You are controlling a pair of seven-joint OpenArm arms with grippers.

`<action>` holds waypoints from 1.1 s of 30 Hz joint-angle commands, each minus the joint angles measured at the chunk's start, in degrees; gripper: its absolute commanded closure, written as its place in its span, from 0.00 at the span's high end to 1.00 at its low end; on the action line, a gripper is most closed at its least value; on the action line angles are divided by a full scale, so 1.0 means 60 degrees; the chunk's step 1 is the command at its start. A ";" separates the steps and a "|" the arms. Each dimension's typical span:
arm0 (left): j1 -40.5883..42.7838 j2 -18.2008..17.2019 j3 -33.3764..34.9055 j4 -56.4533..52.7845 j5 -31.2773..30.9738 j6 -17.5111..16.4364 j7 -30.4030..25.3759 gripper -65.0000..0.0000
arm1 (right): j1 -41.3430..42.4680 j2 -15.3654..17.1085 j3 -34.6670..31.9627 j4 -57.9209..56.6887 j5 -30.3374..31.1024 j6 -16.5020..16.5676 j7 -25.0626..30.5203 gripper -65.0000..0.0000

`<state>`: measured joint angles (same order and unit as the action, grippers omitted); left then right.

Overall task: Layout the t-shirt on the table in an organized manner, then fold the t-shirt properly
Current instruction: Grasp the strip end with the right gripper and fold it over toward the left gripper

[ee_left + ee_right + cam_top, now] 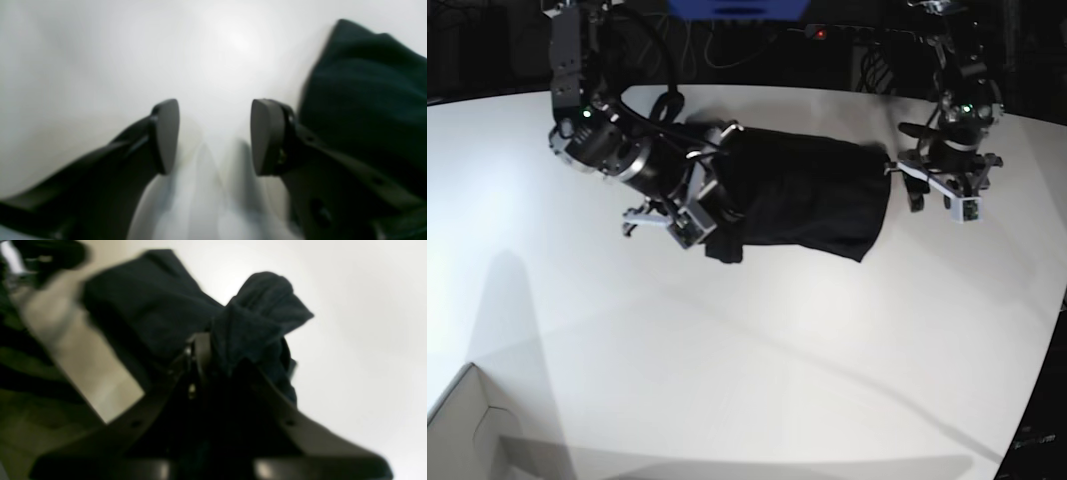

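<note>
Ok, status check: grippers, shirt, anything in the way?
Right gripper shut on t-shirt. Left gripper open, empty, beside shirt. Table shows nothing blocking.

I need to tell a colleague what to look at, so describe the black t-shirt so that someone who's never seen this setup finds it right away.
Start at the big white table with the curved edge. Toward its far side, between the two arms, lies the t-shirt, a dark bunched mass of cloth. It is the only fabric there, and the right gripper is shut on one end of it, while the left gripper hangs open beside the other.
</note>
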<state>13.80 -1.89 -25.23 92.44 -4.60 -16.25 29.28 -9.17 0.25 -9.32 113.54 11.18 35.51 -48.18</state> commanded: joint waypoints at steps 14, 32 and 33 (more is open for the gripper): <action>0.0623 -0.0102 0.0316 0.0146 -0.0120 -0.0010 -0.0213 0.51 | 0.2078 -0.1542 -0.2410 -0.1641 -0.2310 0.0009 0.0360 0.00; 0.1648 -0.0102 0.0784 0.1186 -0.0120 -0.0010 -0.0257 0.51 | 0.3601 -0.1542 -0.4256 -0.3941 -0.2252 0.0009 0.2001 0.00; 0.1663 -0.0102 0.0784 0.1245 -0.0120 -0.0010 -0.0228 0.51 | 0.3645 -0.1542 -0.4300 -0.4014 -0.2252 0.0009 0.2060 0.00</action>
<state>24.03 -2.20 -20.47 98.61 -4.95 -16.27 29.41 11.60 -8.27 -35.11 88.71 -3.20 35.55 -37.26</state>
